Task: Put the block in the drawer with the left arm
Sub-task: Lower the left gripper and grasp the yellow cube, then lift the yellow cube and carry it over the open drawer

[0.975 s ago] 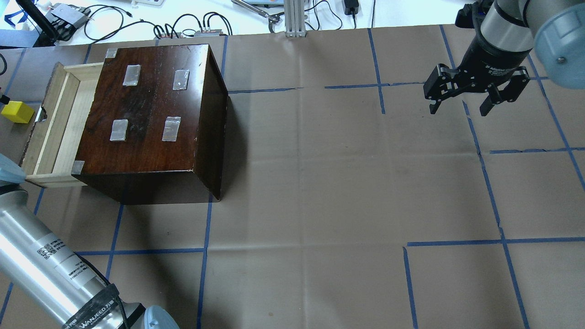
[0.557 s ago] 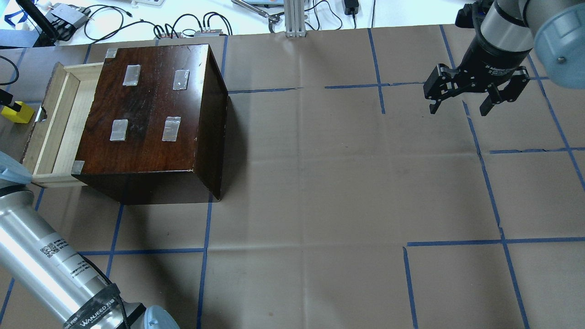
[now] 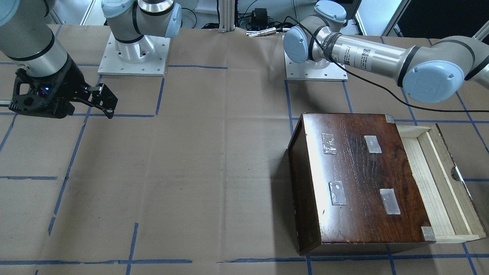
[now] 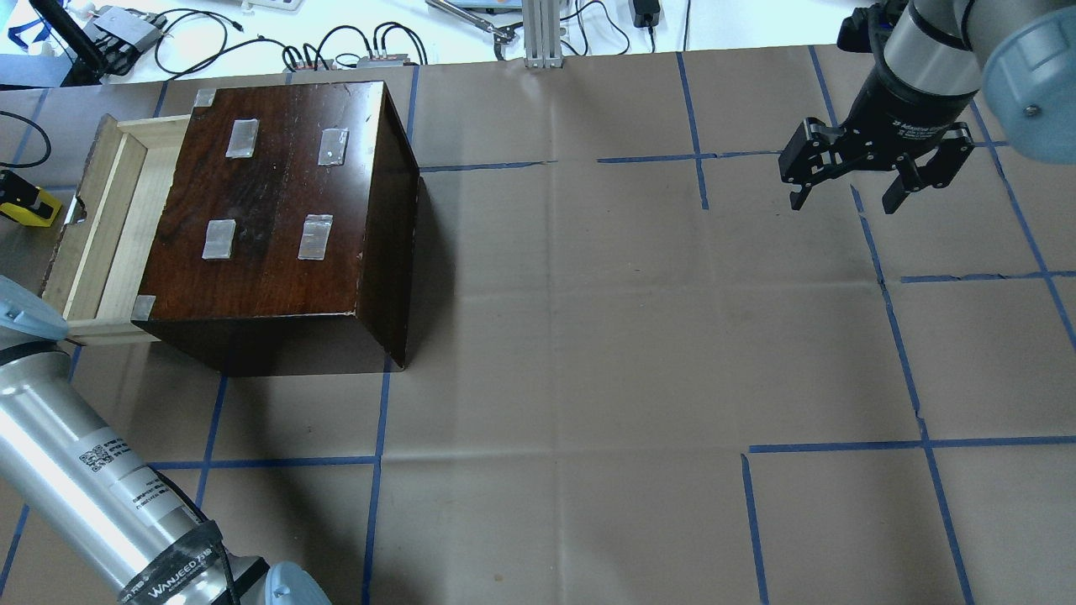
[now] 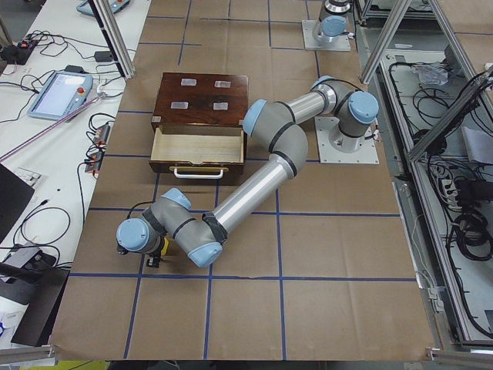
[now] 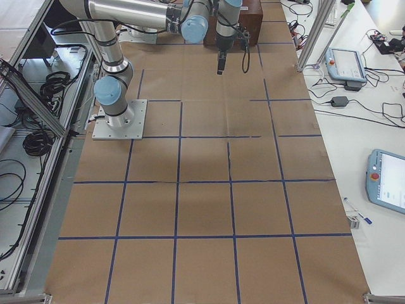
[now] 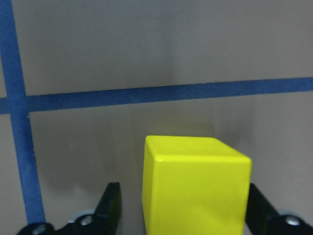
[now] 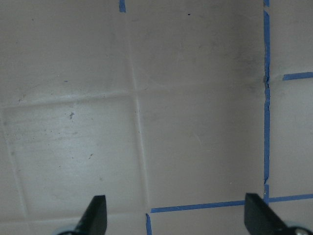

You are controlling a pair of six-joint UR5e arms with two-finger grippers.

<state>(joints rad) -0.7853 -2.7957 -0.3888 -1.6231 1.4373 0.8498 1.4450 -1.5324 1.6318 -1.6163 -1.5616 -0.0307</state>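
Observation:
The yellow block (image 7: 195,186) sits on the brown paper between the open fingers of my left gripper (image 7: 182,213); a gap shows on its left side. In the overhead view the left gripper (image 4: 15,193) is at the far left edge, partly covering the block (image 4: 44,215), just left of the drawer's dark front. The drawer (image 4: 109,218) stands pulled out of the dark wooden box (image 4: 277,202) and holds nothing; it also shows in the front view (image 3: 435,183). My right gripper (image 4: 845,197) is open and empty, far off at the right back.
The left arm's silver link (image 4: 84,487) crosses the near left corner, close to the drawer's near end. Cables and devices (image 4: 336,50) lie on the white bench beyond the table's far edge. Blue tape lines mark the brown paper.
My left gripper has come in at the left edge and moved down over the block, which is now partly covered. The left arm's link shifted slightly. The right arm has not moved.

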